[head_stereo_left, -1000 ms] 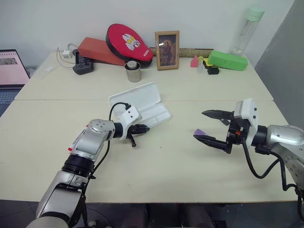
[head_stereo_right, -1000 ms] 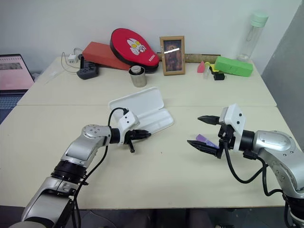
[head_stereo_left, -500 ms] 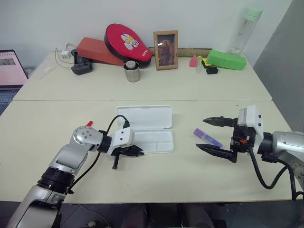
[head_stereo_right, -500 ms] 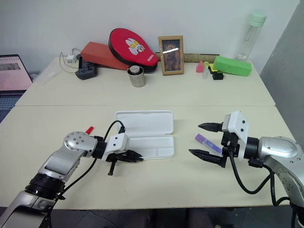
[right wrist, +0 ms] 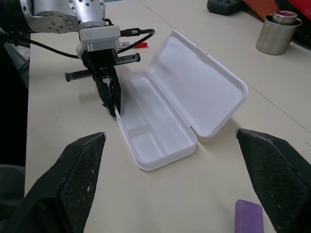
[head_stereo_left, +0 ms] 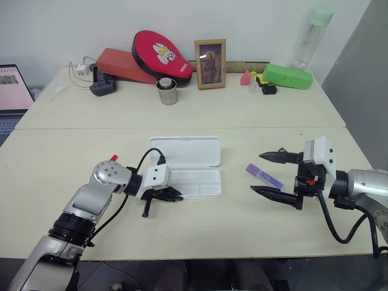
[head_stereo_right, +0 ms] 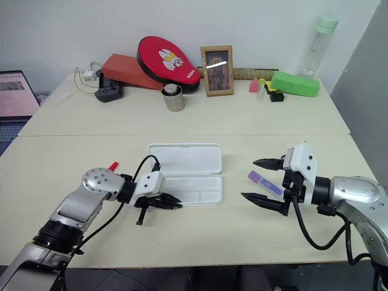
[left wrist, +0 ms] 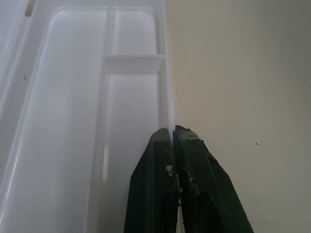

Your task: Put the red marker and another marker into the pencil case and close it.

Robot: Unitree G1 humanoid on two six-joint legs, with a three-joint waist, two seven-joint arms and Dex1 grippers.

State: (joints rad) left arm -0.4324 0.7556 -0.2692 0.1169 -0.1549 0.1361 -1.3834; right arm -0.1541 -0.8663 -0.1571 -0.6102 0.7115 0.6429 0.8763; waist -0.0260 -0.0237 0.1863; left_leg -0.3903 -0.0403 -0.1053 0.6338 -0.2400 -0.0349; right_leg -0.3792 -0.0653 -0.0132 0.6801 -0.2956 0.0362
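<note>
White case (head_stereo_left: 189,167) lying open mid-tabletop (head_stereo_left: 212,224), near rim pinched by left pincer (head_stereo_left: 174,195). Purple marker (head_stereo_left: 264,176) flat just right of it, beside right pincer (head_stereo_left: 267,173), spread apart, empty.

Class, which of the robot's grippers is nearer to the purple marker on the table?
Right. The right gripper stands open just beside the purple marker. The left gripper is shut on the near wall of the pencil case, across the table.

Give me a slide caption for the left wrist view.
Left gripper, jaws shut on the front rim of the open, empty pencil case.
</note>
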